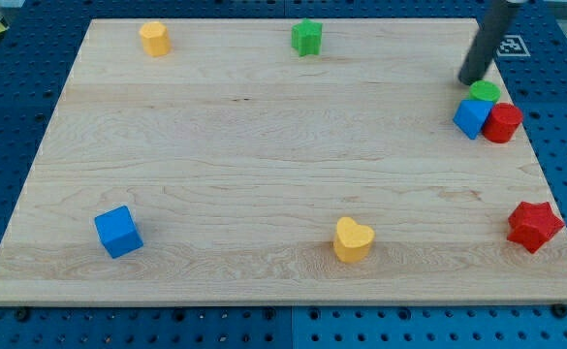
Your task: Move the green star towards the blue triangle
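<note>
Low, just beside the green round block (pixel 485 91): my tip (pixel 469 81).

The green star (pixel 306 37) sits near the view's top edge, the blue triangle (pixel 472 117) far right (well apart).

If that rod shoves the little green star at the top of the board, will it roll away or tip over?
Probably neither. The green star sits flat and squat on the smooth wooden board, so it should slide. Its points may make it twist under an off-centre push. It looks rigid and light. My tip is far off, beside the green round block.
</note>
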